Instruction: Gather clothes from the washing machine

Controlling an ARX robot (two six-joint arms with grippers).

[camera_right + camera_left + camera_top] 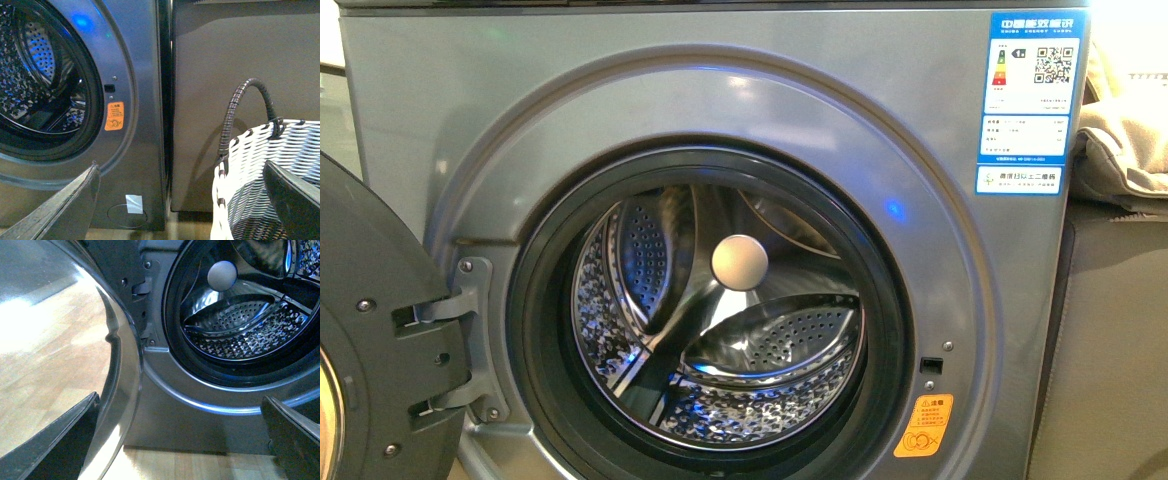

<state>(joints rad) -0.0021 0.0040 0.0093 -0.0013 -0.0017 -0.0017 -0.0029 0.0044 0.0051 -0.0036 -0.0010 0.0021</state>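
Clothes: I see none in the drum (720, 330) of the washing machine (470, 110), whose door (370, 340) hangs open at left. Both my jaws are spread and empty; the right one is beside a woven basket (280, 165).

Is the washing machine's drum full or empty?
Empty, as far as shown: the drum shows only bare perforated steel through the open door; no clothes visible.

My left gripper (182, 440) shows only two dark, flat, wedge-shaped fingers (60, 440) with finely ridged faces. My right gripper's (182, 200) fingers (292, 197) match them, one catching a grey sheen along its edge.
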